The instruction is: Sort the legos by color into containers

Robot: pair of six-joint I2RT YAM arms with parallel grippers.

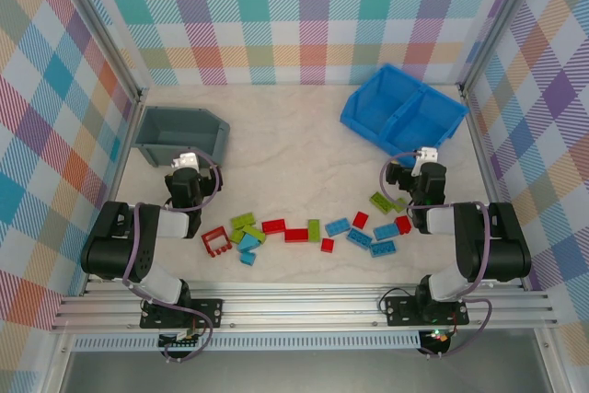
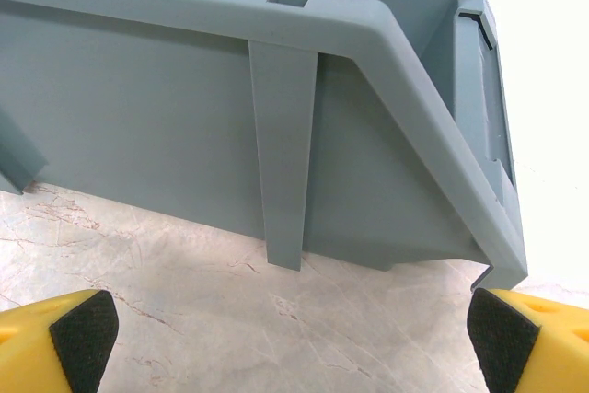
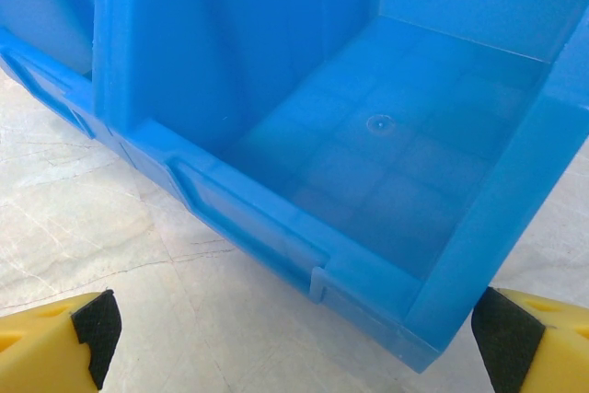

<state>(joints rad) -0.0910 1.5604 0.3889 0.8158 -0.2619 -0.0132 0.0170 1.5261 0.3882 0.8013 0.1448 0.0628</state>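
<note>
Gaping fully wide and gripping nothing, the left pincer (image 2: 293, 342) faces the outer wall of the grey bin (image 2: 184, 117), just beyond it on the counter (image 2: 184, 292), while the right pincer (image 3: 302, 338), equally spread and empty, looks into one bare compartment of the blue bin (image 3: 386, 163). Each arm likely waits by its own container so drops stay short. Overhead, the legos (image 1: 296, 235), red, blue and green, lie strewn unsorted across the near counter between the arms, red frame (image 1: 216, 241) leftmost; the wrist views instead give the bins up close
</note>
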